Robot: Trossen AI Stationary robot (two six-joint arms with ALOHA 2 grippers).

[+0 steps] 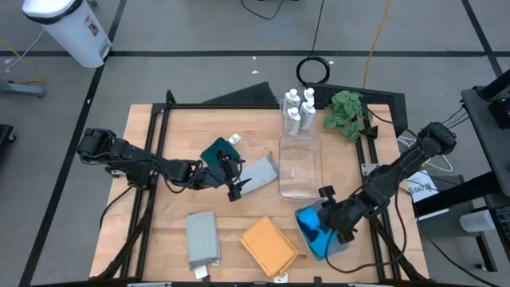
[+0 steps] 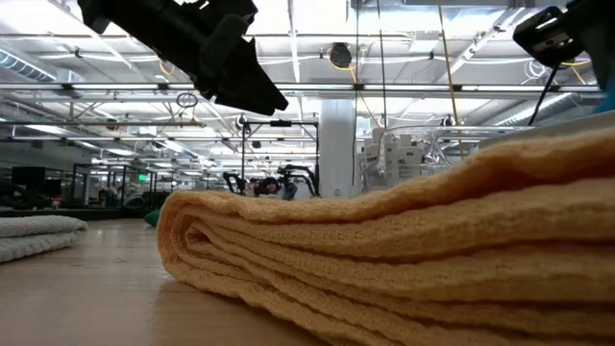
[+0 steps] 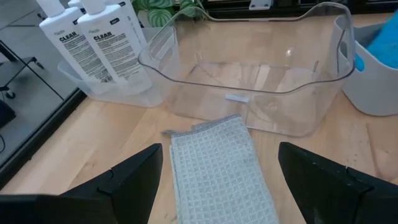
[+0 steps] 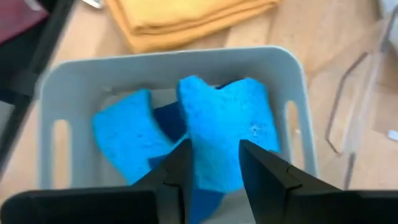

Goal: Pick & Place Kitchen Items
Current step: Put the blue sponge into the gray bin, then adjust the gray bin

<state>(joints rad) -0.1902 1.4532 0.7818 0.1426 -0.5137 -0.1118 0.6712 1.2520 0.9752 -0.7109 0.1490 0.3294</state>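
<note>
My left gripper is open and hovers over a grey waffle cloth that lies flat beside the clear bin; its fingers stand either side of the cloth, apart from it. My right gripper is partly open over a blue sponge inside the pale grey-blue tray, where other blue sponges lie. A dark teal cloth, a second grey cloth and an orange cloth lie flat on the table. White bottles stand at the far side. My right gripper has its two fingers apart above the blue sponge, at the part of the sponge nearest me. The fingers come from above, pointing down into the tray. The sponge stands on edge among the other sponges; whether it is lifted clear I cannot tell.
The clear bin stands between the two grippers. A green plant stands at the far right by the bottles. The orange cloth fills the near part of the low view. Black frame rails run along the table's edges.
</note>
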